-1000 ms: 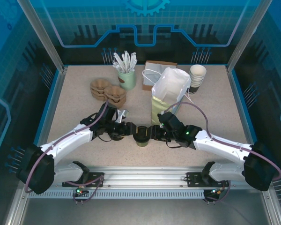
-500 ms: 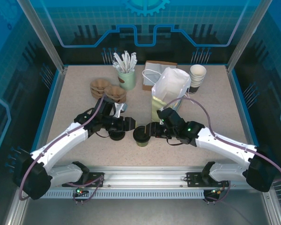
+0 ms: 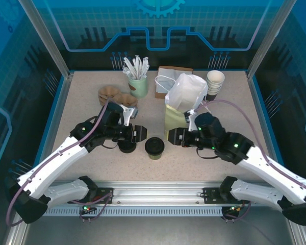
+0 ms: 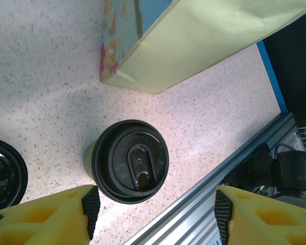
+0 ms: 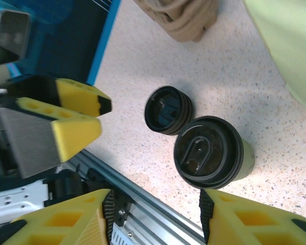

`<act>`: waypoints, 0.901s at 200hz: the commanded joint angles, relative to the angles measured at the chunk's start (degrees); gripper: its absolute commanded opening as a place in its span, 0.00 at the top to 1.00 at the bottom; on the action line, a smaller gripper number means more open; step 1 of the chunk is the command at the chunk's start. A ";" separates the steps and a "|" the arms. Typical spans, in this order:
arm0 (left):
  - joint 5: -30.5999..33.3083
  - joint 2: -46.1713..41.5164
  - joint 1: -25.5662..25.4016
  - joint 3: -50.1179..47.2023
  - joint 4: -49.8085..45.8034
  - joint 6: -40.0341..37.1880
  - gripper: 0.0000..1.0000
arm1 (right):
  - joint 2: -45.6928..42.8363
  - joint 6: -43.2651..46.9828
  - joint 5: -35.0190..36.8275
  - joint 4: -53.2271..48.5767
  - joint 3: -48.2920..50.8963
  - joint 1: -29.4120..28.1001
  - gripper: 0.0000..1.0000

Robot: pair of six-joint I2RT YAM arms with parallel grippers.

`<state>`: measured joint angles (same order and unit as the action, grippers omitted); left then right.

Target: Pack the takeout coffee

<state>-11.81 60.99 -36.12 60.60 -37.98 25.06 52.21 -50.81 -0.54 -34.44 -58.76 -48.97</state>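
Plainly, the round, black-lidded takeout coffee (image 3: 154, 147) stands on speckled table (image 3: 234, 117).

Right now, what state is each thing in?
coffee cup: lidded, upright, free of both hands.
paper bag: upright, top open.
stack of lids: standing beside the coffee cup.
left hand: open, empty.
right hand: open, empty.

Speckled tabletop (image 3: 81, 102), blue panel walls (image 3: 158, 30)

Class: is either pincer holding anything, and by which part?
Nothing is held. The left pincer and right pincer stand open, apart from the takeout coffee.
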 commanded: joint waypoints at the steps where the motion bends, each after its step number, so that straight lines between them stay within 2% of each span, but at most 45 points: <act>1: 6.77 -0.97 -2.32 3.98 -3.98 -3.33 0.37 | -3.21 4.54 2.60 -9.85 -5.60 2.07 0.50; 26: 10.28 -1.29 -3.03 6.39 -3.83 -4.45 0.35 | -4.63 8.38 2.21 -15.68 -11.15 7.87 0.47; 43: 12.28 -1.09 -3.08 8.12 -3.82 -5.35 0.33 | -4.57 10.60 0.25 -18.35 -14.40 14.01 0.44; 60: 13.76 -0.38 -3.05 10.31 -3.77 -6.68 0.30 | -3.48 12.65 -2.87 -19.98 -17.21 20.65 0.41; 84: 17.49 1.41 -2.70 13.53 -4.25 -7.32 0.25 | -0.10 14.18 -3.75 -22.12 -20.88 26.65 0.38; 125: 18.81 4.12 0.14 17.30 -3.83 -8.44 0.20 | 7.37 14.87 -3.53 -23.04 -25.51 31.96 0.36; 167: 19.51 5.44 5.29 16.81 -0.38 -7.62 0.14 | 13.63 16.78 -1.40 -24.19 -28.83 34.09 0.35; 180: 20.14 5.91 6.78 16.32 0.56 -7.07 0.09 | 14.21 17.03 -1.23 -23.53 -28.63 34.46 0.35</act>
<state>6.24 66.22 -31.64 76.47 -40.25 17.96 65.65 -35.86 -2.57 -56.77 -85.45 -15.84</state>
